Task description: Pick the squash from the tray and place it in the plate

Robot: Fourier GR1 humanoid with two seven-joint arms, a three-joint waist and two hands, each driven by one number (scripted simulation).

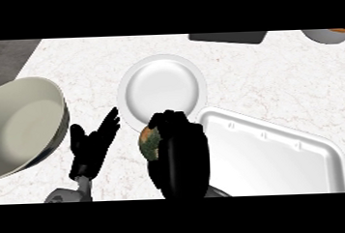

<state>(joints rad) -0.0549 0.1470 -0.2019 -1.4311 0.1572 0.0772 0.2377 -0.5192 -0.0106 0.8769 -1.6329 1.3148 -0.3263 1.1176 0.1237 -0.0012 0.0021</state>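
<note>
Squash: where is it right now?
In the head view, the mottled green-orange squash is held in the black right robot hand, just below the round white plate and left of the white rectangular tray.

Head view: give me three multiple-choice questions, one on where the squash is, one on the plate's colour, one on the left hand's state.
1. Where is the squash?
A. lying in the tray
B. in the right hand, by the plate's lower edge
C. on the plate's middle

2. What colour is the plate?
A. white
B. blue
C. red

3. The left hand is
A. curled round the squash
B. open, holding nothing
C. out of view

Answers: B, the right hand curls round it, left of the tray; A, the plate shows plain white; B, its fingers are straight and bare.
</note>
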